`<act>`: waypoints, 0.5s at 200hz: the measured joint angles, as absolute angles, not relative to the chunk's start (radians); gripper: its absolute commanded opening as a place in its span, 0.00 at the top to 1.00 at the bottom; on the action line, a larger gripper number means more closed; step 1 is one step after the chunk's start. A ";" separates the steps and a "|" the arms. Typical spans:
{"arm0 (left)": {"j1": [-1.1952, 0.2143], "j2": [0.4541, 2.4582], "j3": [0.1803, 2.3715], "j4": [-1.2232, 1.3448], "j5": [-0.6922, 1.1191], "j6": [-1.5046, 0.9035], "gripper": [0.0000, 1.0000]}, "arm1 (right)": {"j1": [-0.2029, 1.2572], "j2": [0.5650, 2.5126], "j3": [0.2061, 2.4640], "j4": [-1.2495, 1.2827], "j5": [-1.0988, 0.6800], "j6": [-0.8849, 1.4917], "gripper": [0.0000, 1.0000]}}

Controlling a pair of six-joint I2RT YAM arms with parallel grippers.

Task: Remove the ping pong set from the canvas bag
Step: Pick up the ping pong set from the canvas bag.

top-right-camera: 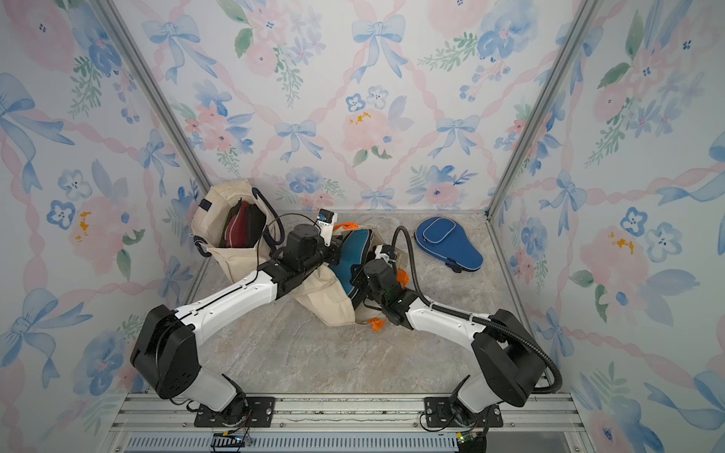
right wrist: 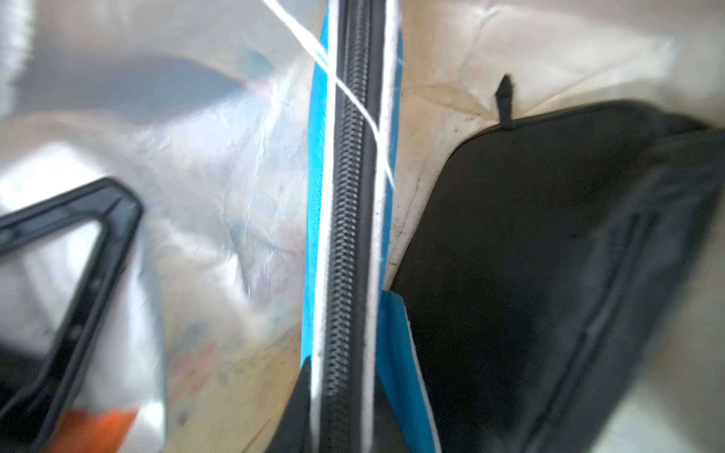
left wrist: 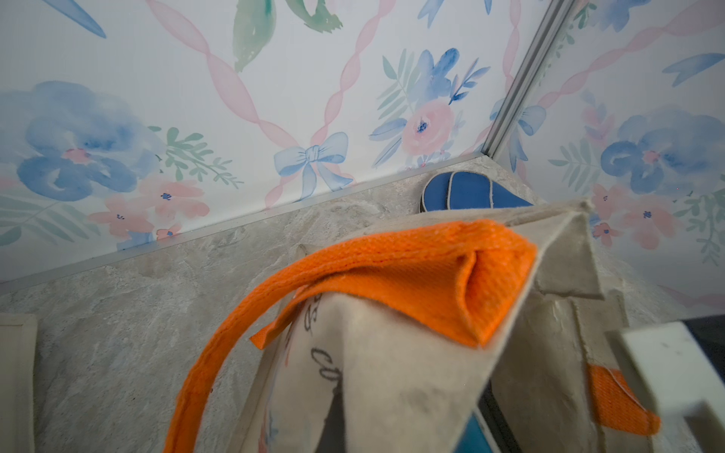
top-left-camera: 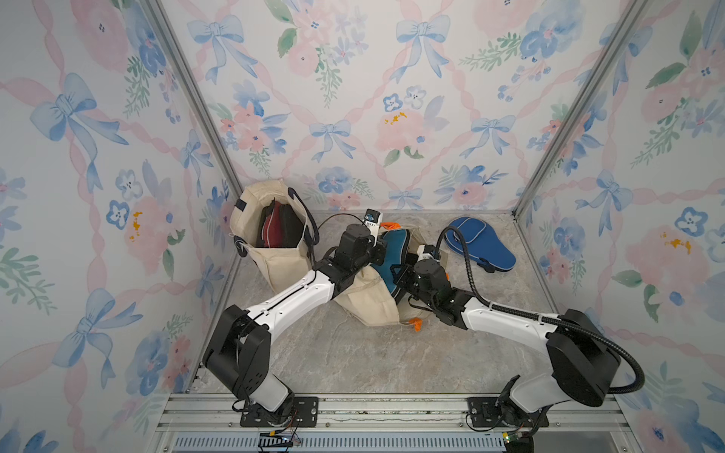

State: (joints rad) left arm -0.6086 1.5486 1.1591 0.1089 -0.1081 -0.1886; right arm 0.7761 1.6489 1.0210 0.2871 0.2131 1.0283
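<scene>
The ping pong set (top-left-camera: 386,257) is a teal zipped case. It sits edge-up in the mouth of the canvas bag (top-left-camera: 368,304) at mid-table, showing above the cloth but not free of it. A blue case (top-left-camera: 480,243) lies well apart on the table (top-left-camera: 353,361), near the back right corner.

As I read it, the step in hand is getting a hold on the case's edge with the right gripper (top-left-camera: 399,274) while the left gripper (top-left-camera: 379,251) steadies the bag. To do that well I'd want the pads square on the zip (right wrist: 349,235) seam and clear of any canvas. I'd then pull along the bag's opening rather than straight up, so the cloth doesn't ride out with the case.

The left fingers are closed tight. The rim and orange handle (left wrist: 392,274) rise toward that wrist camera, so I judge they are pinching the bag's rim. The right wrist view is blurred and doesn't show the right fingers clearly — the zip runs straight toward them, and they have most likely closed on it.
</scene>
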 measured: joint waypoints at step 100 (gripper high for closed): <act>-0.546 1.549 1.159 0.108 -0.104 -0.215 1.00 | 0.796 1.419 0.943 0.191 0.281 0.841 0.92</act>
State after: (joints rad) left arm -0.5461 1.5486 1.1591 0.1081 -0.1040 -0.2146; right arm 0.7959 1.4193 0.9432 0.1913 0.2806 0.8413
